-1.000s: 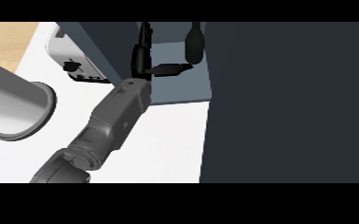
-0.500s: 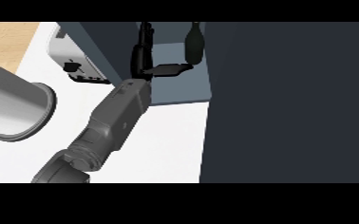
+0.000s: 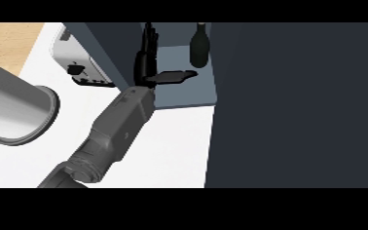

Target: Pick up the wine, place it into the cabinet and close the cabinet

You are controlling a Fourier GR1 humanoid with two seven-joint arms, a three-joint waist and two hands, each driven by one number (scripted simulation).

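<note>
1. Wine (image 3: 199, 45) sits inside the cabinet (image 3: 188, 91), at its far right, untouched.
2. Left hand (image 3: 147, 61), just left of the bottle: fingers straight, thumb spread rightward, holding nothing.
3. Best next: draw the hand near-left without brushing the bottle, then shut the dark panel (image 3: 287, 102), probably the door.
</note>
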